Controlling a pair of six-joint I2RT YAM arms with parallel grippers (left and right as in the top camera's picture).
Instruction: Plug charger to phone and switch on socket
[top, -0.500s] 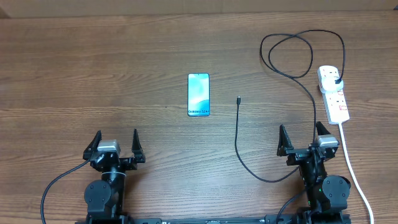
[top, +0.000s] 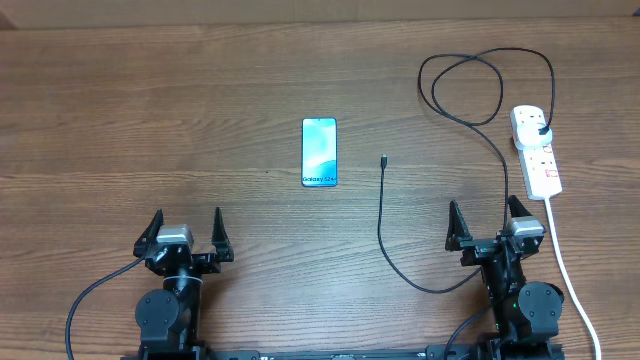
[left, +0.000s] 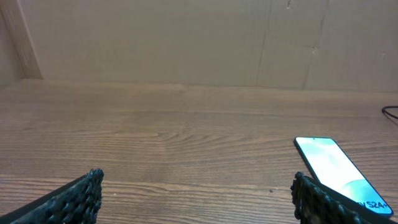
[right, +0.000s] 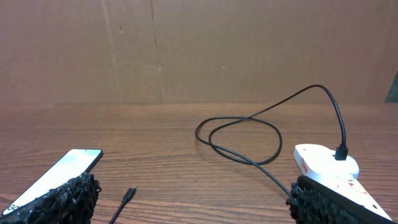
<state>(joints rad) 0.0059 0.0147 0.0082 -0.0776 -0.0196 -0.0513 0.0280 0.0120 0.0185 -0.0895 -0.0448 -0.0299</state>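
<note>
Overhead, phone (top: 320, 152) on wood-grain table (top: 150, 100), cardboard-brown wall (left: 186, 37)

Phone (top: 319, 152): "Galaxy S24+" in dark letters at screen's near end, overhead view. Left wrist view: only "S24" legible. Socket (top: 536, 152) red markings: unreadable.

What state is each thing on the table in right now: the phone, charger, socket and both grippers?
phone: flat on the table, screen up, nothing plugged in.
charger: plug seated in the socket, connector tip lying loose beside the phone, not touching it.
socket: flat on the table; switch positions too small to tell.
left gripper: open, empty.
right gripper: open, empty.
</note>
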